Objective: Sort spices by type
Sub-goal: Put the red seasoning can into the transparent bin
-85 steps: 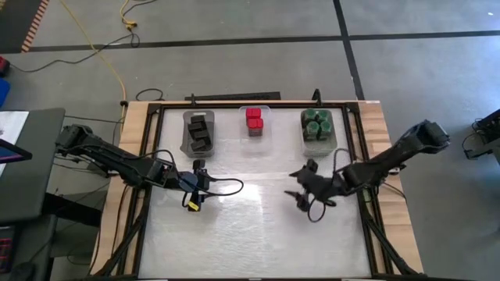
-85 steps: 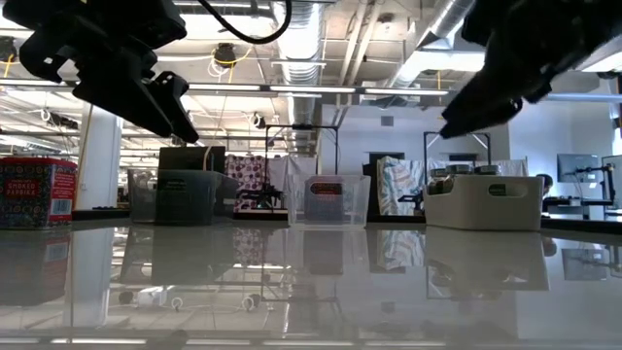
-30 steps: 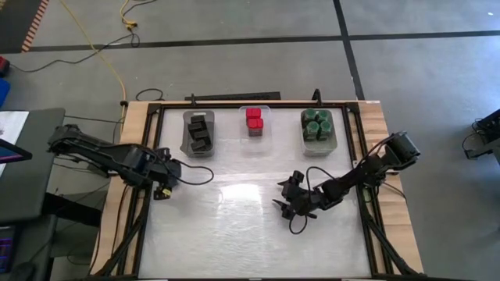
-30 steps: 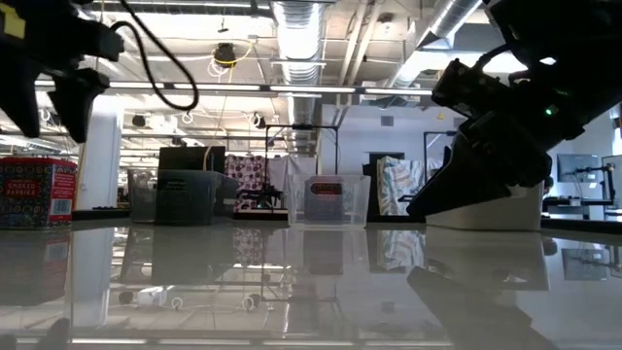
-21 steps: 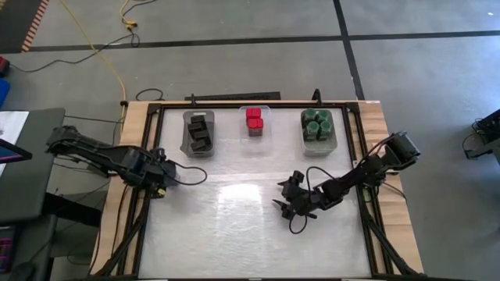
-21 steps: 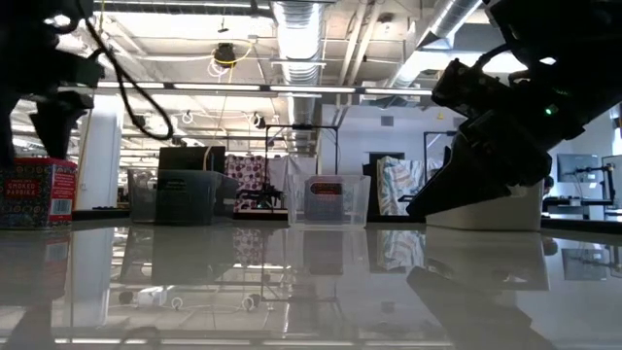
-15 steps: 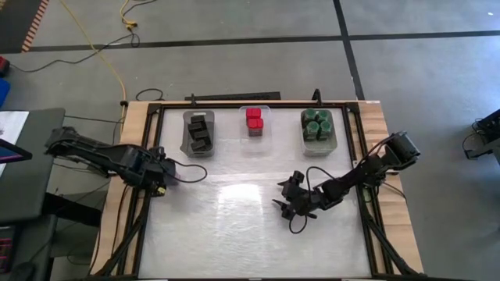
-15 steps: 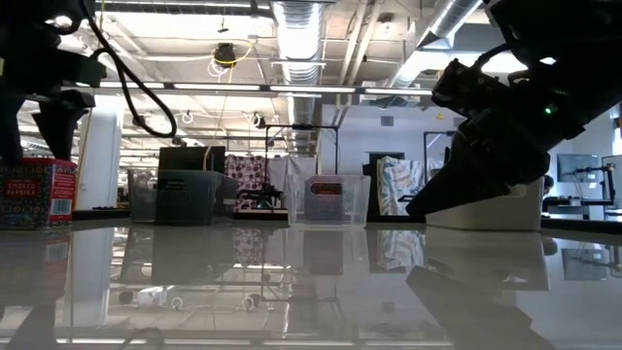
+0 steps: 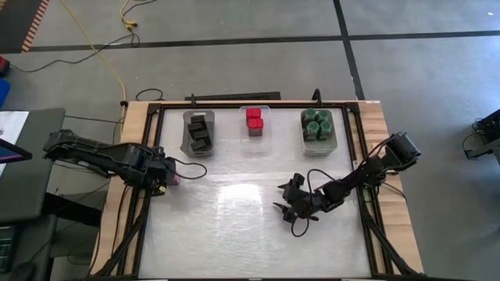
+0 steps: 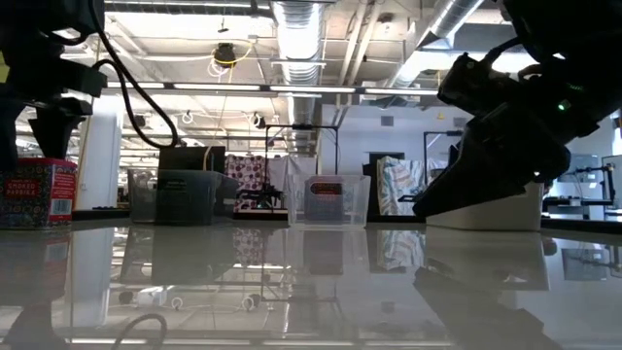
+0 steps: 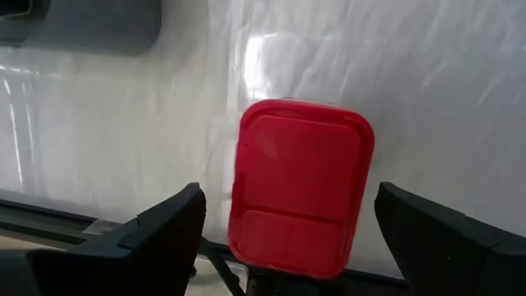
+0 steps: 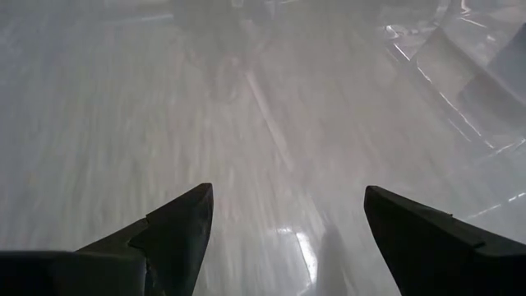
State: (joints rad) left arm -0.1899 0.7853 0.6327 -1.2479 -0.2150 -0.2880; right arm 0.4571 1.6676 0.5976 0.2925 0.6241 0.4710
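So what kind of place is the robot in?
Probably a big open workshop or lab: bare ceiling ducts and long strip lights overhead, a concrete floor with a loose yellow cable.

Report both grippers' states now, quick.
Left gripper: open, fingers either side of a red spice box, not gripping it.
Right gripper: open, holding nothing, above bare table.

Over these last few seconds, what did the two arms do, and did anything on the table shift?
The left claw swung out to the table's left edge and now hangs open over a lone red spice box. The right claw pulled back toward the table's middle, open and empty. The three bins and their spices stayed put.
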